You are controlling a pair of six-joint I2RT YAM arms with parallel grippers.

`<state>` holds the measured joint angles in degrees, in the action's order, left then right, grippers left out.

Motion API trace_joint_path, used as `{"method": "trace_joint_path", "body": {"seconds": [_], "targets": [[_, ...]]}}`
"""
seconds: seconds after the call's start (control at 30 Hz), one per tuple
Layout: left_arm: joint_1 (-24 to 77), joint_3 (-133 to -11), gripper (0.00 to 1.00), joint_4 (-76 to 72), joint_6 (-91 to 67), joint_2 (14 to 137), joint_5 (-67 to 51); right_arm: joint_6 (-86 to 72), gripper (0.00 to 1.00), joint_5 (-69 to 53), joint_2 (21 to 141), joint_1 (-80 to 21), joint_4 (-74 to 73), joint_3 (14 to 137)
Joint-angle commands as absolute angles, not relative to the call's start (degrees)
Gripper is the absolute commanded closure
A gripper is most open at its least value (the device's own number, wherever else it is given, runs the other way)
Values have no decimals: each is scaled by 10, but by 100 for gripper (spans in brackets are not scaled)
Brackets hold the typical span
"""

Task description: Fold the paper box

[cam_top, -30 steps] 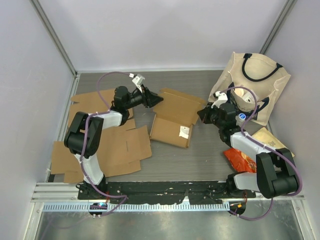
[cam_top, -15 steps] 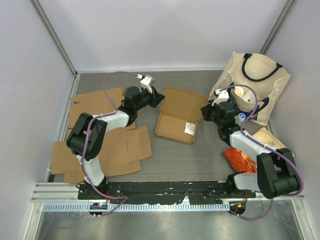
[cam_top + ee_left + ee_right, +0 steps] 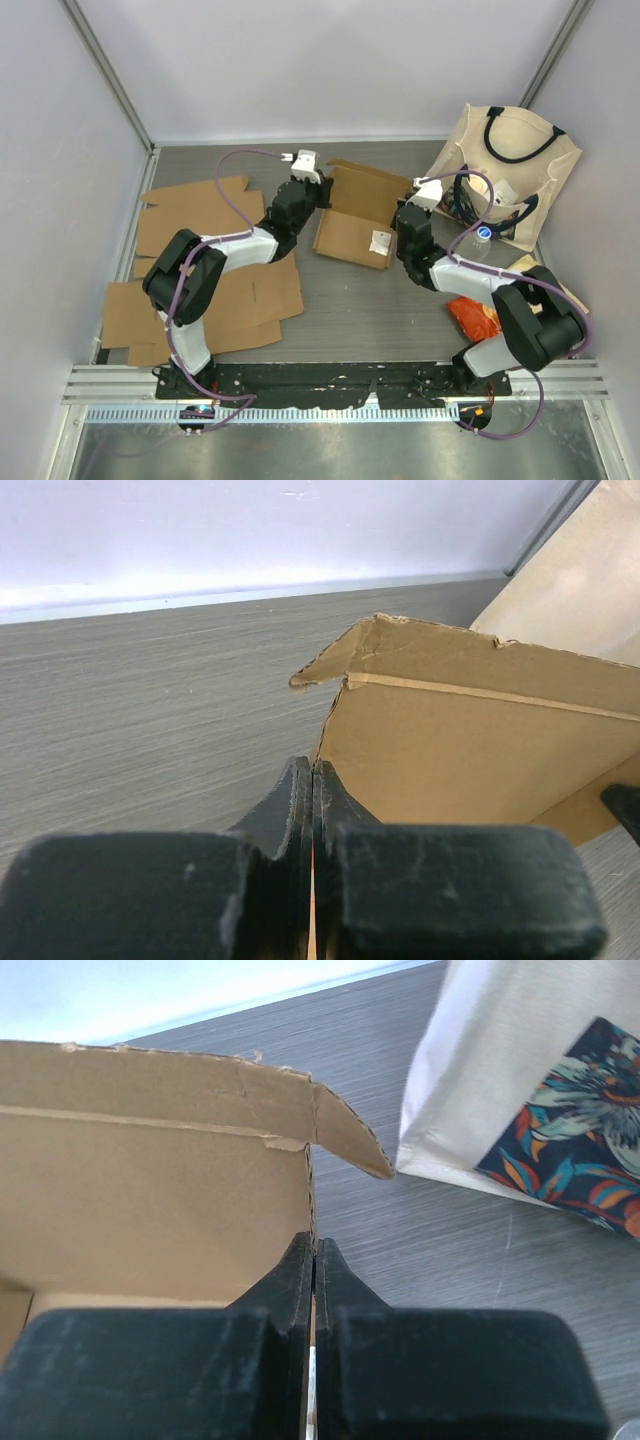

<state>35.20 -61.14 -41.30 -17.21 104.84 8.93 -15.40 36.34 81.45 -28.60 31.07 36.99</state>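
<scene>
Now the paper box (image 3: 352, 238) is held half-formed above the grey table (image 3: 400, 310), its back wall raised. At the box's left side, the left gripper (image 3: 321, 196) pinches the side wall, jaws clenched on the cardboard edge (only a thin sliver shows between them). At the box's right side, the right gripper (image 3: 404, 217) clamps the opposite wall likewise. Flat cardboard sheets (image 3: 270, 290) lie left of the box, and 1 canvas tote bag (image 3: 520, 170) lies to its right.

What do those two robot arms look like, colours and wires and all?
Left arm and right arm alike: chunky black joints joined by white links, a thin purple cable looping along each, a small white block at the wrist. The fingers are flat, matte black and scuffed.
</scene>
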Motion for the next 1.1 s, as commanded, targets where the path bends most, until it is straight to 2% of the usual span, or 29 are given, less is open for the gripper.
{"method": "trace_joint_path", "body": {"seconds": [0.0, 0.63, 1.07], "targets": [[368, -585, 100, -498, -184, 1057, 184, -185, 99, 538, 843, -316, 411, 377], [432, -421, 100, -704, -201, 1064, 292, -149, 99, 593, 864, -389, 678, 218], [471, -335, 100, -756, -227, 1056, 305, -156, 94, 573, 839, -424, 700, 155]]}}
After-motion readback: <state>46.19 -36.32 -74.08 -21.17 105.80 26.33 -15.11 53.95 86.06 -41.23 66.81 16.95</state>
